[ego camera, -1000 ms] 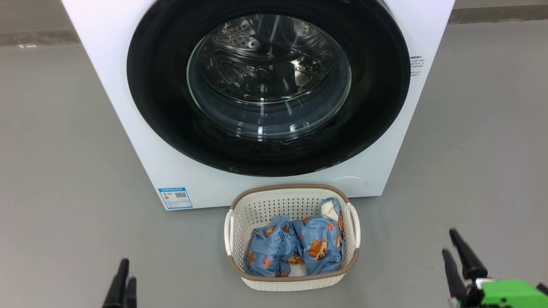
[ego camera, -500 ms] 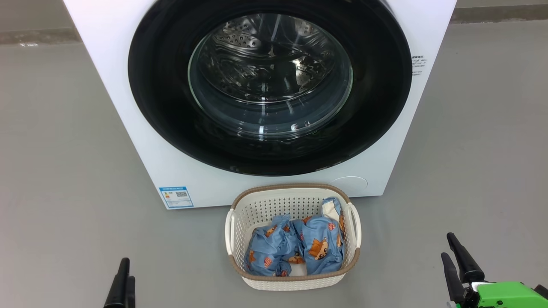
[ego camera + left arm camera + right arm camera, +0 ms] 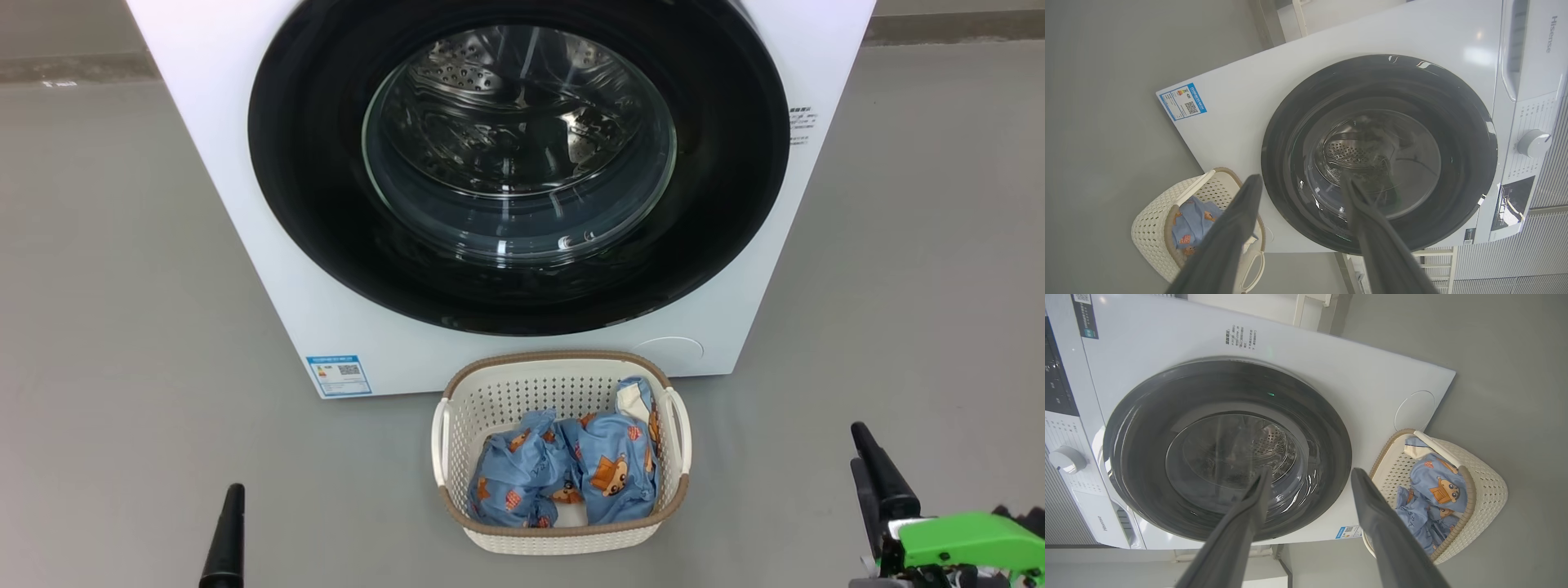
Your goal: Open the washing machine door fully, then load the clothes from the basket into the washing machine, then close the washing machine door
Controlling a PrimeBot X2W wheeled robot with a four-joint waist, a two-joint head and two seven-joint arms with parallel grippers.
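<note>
Head view: nothing of the task is done yet. The door (image 3: 727,204) sits shut, flush on the machine (image 3: 408,367). The basket (image 3: 563,539) stands on the floor at the door's 6 o'clock, touching or just short of the machine, with the clothes (image 3: 571,482) all inside it. Opening, loading and closing remain. The left gripper (image 3: 234,494) is at the frame's 7 o'clock and the right gripper (image 3: 859,447) at 5 o'clock, both well apart from everything. I count one machine, one door, one basket and one blue label (image 3: 339,376). The clothes form one bundle in two lumps; how many pieces, I cannot tell.

Left wrist view: the left gripper (image 3: 1300,177) is spread wide and empty. The basket (image 3: 1151,237) is at the door's 8 o'clock.

Right wrist view: the right gripper (image 3: 1311,470) is likewise wide and empty. The basket (image 3: 1486,494) is at the door's 4 o'clock.
</note>
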